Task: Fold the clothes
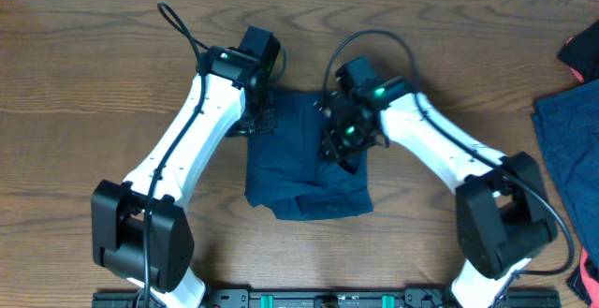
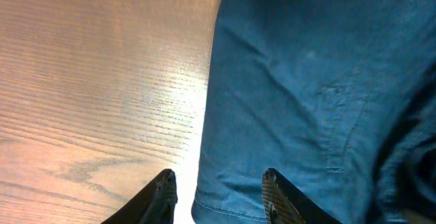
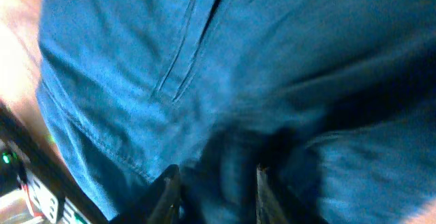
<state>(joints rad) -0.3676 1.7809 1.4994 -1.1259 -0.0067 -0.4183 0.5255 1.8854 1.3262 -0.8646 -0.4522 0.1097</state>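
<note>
- Navy shorts [image 1: 304, 163] lie partly folded at the centre of the worktop [image 1: 94, 65].
- The left jaws are spread and straddle the shorts' hem at its 10 o'clock corner.
- The right jaws are spread, low over the cloth toward 2 o'clock.
- Other clothes [image 1: 571, 130] lie at the worktop's 3 o'clock edge, well apart.

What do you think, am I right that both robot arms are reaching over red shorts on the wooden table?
No. The shorts are dark navy blue, not red, as the overhead view shows. The rest of what you said is right.
</note>
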